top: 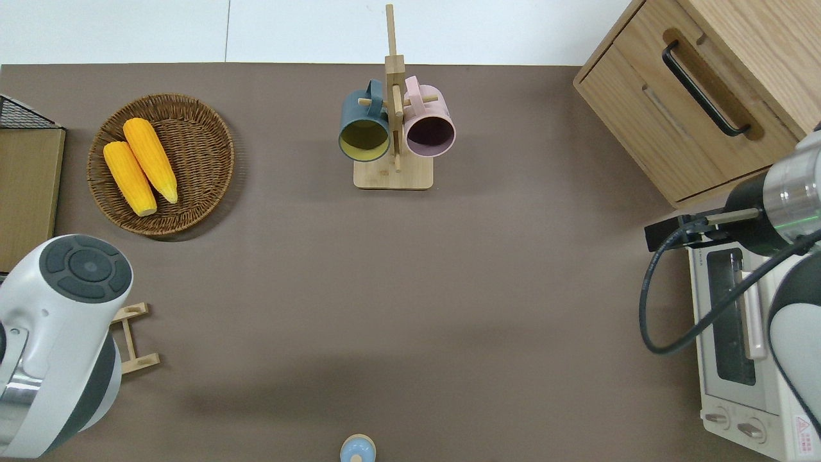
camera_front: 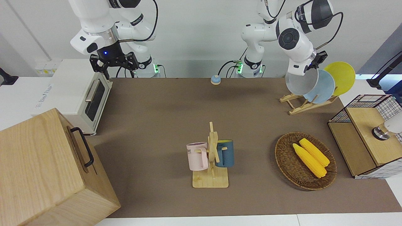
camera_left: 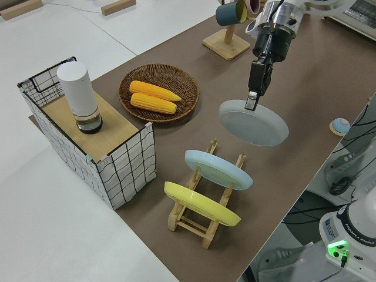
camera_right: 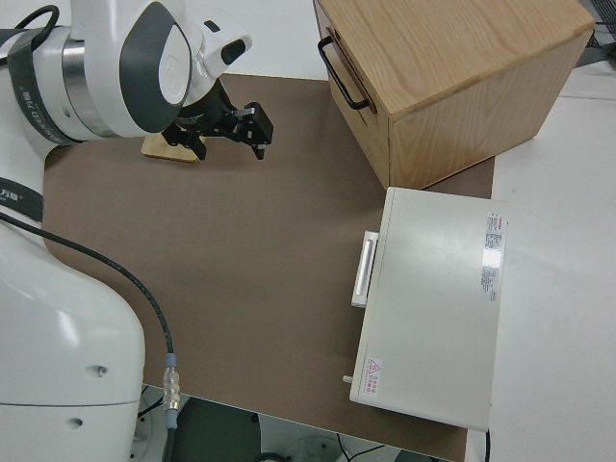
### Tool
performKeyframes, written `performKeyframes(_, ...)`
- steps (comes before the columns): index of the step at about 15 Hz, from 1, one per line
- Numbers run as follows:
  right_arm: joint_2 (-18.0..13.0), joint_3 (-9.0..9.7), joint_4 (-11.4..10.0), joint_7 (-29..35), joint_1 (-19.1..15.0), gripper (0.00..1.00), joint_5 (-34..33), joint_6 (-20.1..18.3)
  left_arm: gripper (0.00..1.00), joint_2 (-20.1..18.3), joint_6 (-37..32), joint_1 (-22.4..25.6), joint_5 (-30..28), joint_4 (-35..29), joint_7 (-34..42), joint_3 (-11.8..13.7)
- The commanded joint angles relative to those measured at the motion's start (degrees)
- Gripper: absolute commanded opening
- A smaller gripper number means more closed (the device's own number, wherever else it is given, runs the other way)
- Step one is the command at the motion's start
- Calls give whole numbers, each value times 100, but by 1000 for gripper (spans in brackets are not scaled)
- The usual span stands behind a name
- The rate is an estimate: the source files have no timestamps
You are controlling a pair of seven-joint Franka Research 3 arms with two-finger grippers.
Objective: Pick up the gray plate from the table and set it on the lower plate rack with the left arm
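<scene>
Aloft, gray plate (camera_left: 254, 123) rim-pinched by left gripper (camera_left: 251, 103), above lower plate rack (camera_left: 202, 207)

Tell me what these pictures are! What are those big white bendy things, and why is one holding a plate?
Those are two robot arms with pinching grippers instead of hands. All four pictures show one moment from different cameras: one faces the robots, one looks straight down, and one sits at each end of the table.

The left gripper pinches the gray plate by its rim, up in the air beside the lower plate rack. That wooden rack already holds a light-blue plate and a yellow plate, and the gray one is meant to join them. The right gripper is open and parked.

Also on the table: a basket with two corn cobs, a stand with a pink mug and a blue mug, a toaster oven and a wooden box.
</scene>
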Motion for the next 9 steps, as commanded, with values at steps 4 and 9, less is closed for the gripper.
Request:
performKeyframes(4,-15,109,54,75,-118,983,-9,-90,0,228,39,-176,396,-467,-983,-124)
performKeyframes(9,-15,109,54,75,-118,983,-9,-90,0,377,56,-202,492,-590,-1335,-132)
